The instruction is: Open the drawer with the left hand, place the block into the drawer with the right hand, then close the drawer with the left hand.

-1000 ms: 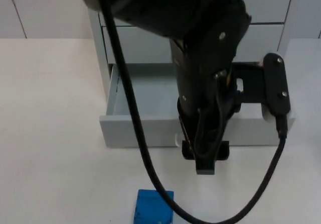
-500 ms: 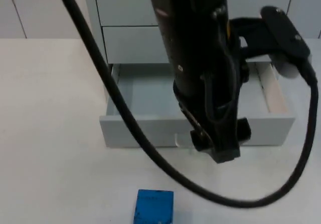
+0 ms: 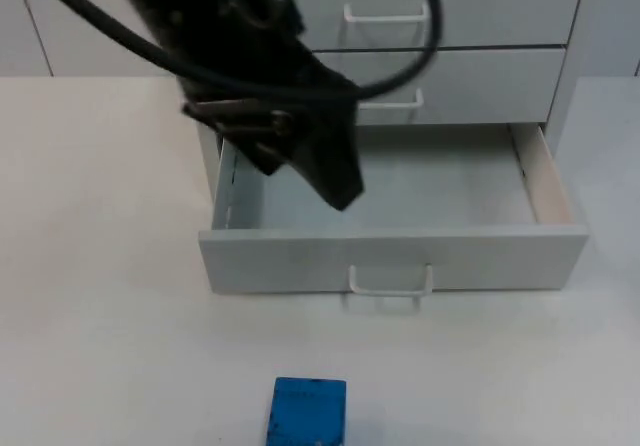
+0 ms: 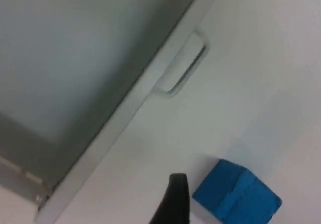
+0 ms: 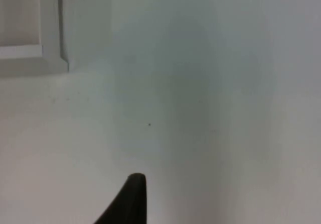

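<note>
The bottom drawer (image 3: 300, 261) of the grey cabinet stands pulled out and holds nothing; its white handle (image 3: 390, 284) is free. The blue block (image 3: 310, 411) lies on the table in front of the drawer, near the front edge. My left gripper (image 3: 338, 186) hangs over the drawer's left half, touching nothing. In the left wrist view I see the drawer's front wall (image 4: 120, 118), the handle (image 4: 183, 71) and the block (image 4: 235, 196) close by the gripper (image 4: 173, 204). My right gripper (image 5: 133, 199) waits above bare table beside a corner of the drawer (image 5: 30, 53).
The cabinet (image 3: 470, 26) rises behind the drawer with two shut drawers, each with a white handle. White table (image 3: 100, 346) stretches to the left of the drawer and around the block. The grey partition wall (image 3: 80, 16) stands behind.
My left arm has swung up and to the left, from in front of the drawer's handle to above its left half. The handle now shows. Drawer and block have stayed put.
</note>
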{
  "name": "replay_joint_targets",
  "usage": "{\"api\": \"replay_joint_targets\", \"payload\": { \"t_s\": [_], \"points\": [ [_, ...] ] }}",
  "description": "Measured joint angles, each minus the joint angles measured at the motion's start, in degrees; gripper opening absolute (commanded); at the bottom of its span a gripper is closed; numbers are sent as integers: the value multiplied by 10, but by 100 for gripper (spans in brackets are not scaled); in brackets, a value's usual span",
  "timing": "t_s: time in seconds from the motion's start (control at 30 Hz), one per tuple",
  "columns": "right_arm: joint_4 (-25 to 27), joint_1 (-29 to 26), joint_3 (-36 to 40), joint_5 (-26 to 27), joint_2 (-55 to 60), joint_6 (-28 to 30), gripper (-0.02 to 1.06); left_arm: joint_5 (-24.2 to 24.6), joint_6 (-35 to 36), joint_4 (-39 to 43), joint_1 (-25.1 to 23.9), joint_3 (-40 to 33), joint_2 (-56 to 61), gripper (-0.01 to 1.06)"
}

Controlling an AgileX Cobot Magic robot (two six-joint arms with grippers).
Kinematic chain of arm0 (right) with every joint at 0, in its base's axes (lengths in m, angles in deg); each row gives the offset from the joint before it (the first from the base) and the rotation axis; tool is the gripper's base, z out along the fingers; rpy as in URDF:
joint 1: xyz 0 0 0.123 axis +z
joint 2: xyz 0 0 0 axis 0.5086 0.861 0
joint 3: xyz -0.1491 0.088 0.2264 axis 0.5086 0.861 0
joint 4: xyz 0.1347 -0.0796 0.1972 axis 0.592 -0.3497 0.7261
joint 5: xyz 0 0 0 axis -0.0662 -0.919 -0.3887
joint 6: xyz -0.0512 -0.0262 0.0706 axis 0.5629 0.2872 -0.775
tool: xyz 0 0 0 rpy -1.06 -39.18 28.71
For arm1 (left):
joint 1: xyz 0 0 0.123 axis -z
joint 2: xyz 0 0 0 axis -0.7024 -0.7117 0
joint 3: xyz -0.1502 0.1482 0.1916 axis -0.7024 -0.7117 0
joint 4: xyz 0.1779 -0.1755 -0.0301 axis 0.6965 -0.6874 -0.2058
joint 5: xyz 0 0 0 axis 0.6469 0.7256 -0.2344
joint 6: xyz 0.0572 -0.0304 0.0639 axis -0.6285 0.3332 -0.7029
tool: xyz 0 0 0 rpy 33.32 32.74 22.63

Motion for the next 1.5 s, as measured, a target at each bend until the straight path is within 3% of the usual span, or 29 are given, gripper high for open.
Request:
{"api": "replay_joint_targets", "payload": {
  "t_s": [0.33, 0.57, 0.73, 0.93, 1.07, 1.27, 1.5],
  "points": [
    [2, 0, 0, 0, 0, 2, 103, -101, 72, -4, -119, -174, 168, 76],
    [6, 0, 0, 0, 0, 2, 103, -115, 114, 35, -202, -259, 297, 76],
    [34, 0, 0, 0, 0, 27, 103, -110, 192, 132, -219, -293, 378, 76],
    [72, 0, 0, 0, 0, 64, 103, -101, 228, 174, -219, -295, 443, 76],
    [151, 0, 0, 0, 0, 151, 103, -93, 245, 180, -219, -295, 514, 76],
    [204, 4, 0, 0, 0, 210, 103, -86, 271, 208, -219, -306, 576, 76],
    [181, 113, 0, 4, 0, 237, 103, -86, 301, 279, -219, -368, 628, 76]
  ]
}}
